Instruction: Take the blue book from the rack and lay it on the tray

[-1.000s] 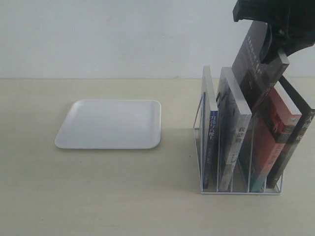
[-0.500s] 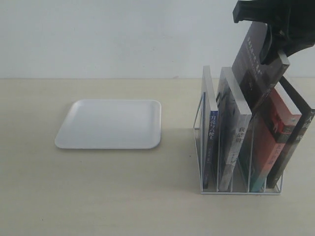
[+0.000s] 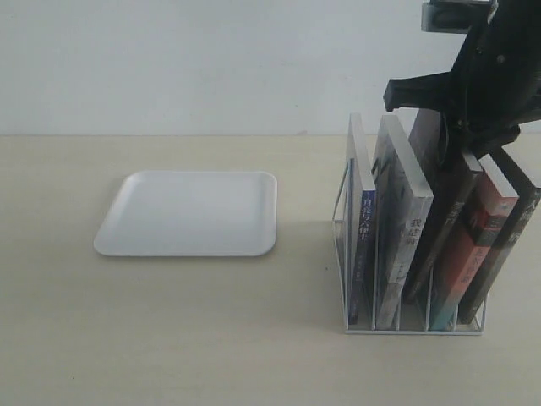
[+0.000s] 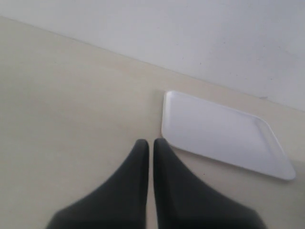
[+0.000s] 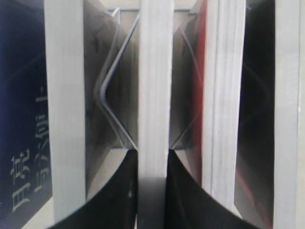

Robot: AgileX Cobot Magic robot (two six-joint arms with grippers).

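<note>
The blue book (image 3: 364, 227) stands in the leftmost slot of the white wire rack (image 3: 414, 327), showing its blue-and-white spine. Its dark blue cover with white title (image 5: 19, 143) shows in the right wrist view. My right gripper (image 3: 461, 127) (image 5: 152, 151) is above the rack, shut on the top edge of another, dark book (image 3: 441, 207) (image 5: 153, 71) two slots to the right of the blue one. The white tray (image 3: 186, 213) (image 4: 224, 133) lies bare to the rack's left. My left gripper (image 4: 148, 141) is shut on nothing, above the table near the tray.
A thick grey-white book (image 3: 401, 224) stands between the blue book and the held one. A red-orange book (image 3: 473, 237) and a further dark book (image 3: 510, 241) lean at the rack's right end. A pale wall runs behind the table.
My right gripper has come down with the dark book, which was raised well above the rack and now sits deep in its slot. The blue book and tray have not moved.
</note>
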